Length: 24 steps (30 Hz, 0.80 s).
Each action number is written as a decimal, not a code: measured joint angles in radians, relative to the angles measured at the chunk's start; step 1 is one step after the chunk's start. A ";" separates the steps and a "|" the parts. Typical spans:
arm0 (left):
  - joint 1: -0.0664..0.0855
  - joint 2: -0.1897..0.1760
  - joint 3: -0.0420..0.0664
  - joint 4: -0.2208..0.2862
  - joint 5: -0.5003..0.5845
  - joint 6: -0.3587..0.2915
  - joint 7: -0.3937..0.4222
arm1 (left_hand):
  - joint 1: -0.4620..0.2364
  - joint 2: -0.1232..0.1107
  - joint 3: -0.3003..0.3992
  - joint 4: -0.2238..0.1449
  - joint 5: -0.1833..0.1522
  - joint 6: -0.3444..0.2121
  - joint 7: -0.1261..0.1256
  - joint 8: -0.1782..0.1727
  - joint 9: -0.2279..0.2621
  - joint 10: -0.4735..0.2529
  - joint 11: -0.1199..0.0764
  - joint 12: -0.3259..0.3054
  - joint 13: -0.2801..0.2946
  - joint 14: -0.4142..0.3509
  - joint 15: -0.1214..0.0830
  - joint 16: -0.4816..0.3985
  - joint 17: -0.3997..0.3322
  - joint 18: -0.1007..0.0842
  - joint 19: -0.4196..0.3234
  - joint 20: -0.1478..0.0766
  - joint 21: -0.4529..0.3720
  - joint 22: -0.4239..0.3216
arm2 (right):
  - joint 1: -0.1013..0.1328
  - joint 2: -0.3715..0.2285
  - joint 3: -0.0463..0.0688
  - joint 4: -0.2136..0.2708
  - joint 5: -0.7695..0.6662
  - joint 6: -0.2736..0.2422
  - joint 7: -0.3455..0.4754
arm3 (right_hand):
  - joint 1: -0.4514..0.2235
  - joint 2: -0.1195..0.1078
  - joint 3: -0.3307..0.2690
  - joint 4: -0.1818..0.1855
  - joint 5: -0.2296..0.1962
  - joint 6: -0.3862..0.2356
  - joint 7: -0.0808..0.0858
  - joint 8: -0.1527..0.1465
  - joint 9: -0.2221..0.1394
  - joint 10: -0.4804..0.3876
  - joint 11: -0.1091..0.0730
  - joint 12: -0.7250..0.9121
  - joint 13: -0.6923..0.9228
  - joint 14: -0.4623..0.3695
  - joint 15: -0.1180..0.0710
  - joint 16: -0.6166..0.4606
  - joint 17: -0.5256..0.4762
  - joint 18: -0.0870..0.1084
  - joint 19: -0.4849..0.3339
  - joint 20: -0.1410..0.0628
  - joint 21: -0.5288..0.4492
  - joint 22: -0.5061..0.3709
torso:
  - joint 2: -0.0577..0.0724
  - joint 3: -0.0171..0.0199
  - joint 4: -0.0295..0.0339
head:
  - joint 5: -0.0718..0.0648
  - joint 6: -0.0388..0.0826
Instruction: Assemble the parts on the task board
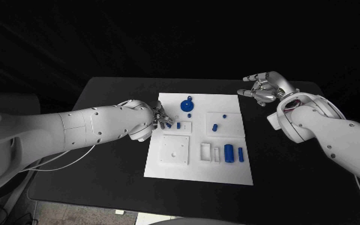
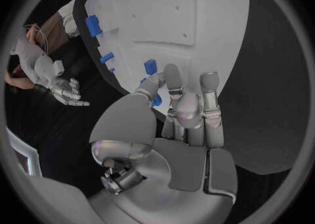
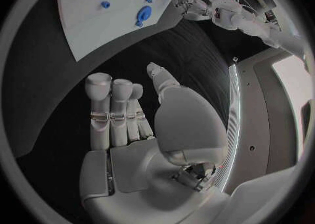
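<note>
Nearest to me on the head camera is the near edge of the white task board (image 1: 196,175), which lies flat in the middle of the black table (image 1: 112,183). On its near half I see a blue cylinder (image 1: 229,150) and a slimmer blue pin (image 1: 241,153) standing side by side, just right of a pale rectangular frame (image 1: 209,152) and a square white block (image 1: 175,149). Farther back sit a small blue peg (image 1: 215,127) and a round blue disc (image 1: 187,103) near the board's far edge. My left hand (image 1: 159,118) is at the board's left edge with its fingertips (image 2: 172,74) over the plate; from the left wrist camera I see a small blue part (image 2: 155,100) pinched between thumb and finger, with another blue piece (image 2: 150,67) just beyond on the board. My right hand (image 1: 264,88) is off the board, over bare table near its far right corner, well apart from the parts. From the right wrist camera its fingers (image 3: 110,109) stand straight and spread from the thumb, holding nothing.
</note>
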 measured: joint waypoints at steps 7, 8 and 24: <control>-0.001 0.001 0.000 0.001 -0.009 -0.001 0.001 | 0.000 0.000 0.000 0.000 0.000 0.000 0.000 0.000 0.007 0.000 0.000 0.000 0.000 0.000 0.000 0.000 -0.002 0.000 0.000 0.000 0.000 0.000 | 0.000 -0.001 0.000 -0.001 0.000 0.002 0.000 | 0.000 0.000 0.000 0.000 0.000 0.000 0.000 0.000 0.000 0.000 0.000 0.000 0.000 0.000 0.000 0.000 0.000 0.000 0.000 0.000 0.000 0.000 | 0.000 -0.0003 0.0001 | 0.003 0.000; -0.001 0.001 0.000 0.001 -0.010 -0.001 0.001 | -0.001 -0.001 0.000 0.000 0.000 0.000 0.000 0.000 0.007 0.000 0.000 0.000 0.000 0.000 0.000 0.000 -0.002 0.000 0.000 0.000 0.000 0.000 | 0.000 -0.001 0.000 -0.001 0.000 0.002 0.000 | 0.000 0.000 0.000 0.000 0.000 0.000 0.000 0.000 0.000 0.000 0.000 0.000 0.000 0.000 0.000 0.000 0.000 0.000 0.000 0.000 0.000 0.000 | 0.000 -0.0003 0.0001 | 0.003 0.000; -0.003 -0.002 0.000 0.004 -0.016 0.008 -0.001 | -0.004 -0.004 0.000 -0.001 0.000 -0.002 -0.002 -0.004 0.034 0.000 0.000 0.000 -0.001 0.000 0.000 0.000 -0.002 0.000 0.000 0.000 -0.004 0.000 | -0.001 -0.001 0.000 -0.003 0.001 0.004 0.000 | 0.000 0.000 0.000 0.000 0.000 0.000 0.000 0.000 0.000 0.000 0.000 0.000 0.000 0.000 0.000 0.000 0.000 0.000 0.000 0.000 0.000 0.001 | 0.000 -0.0004 -0.0001 | 0.004 0.000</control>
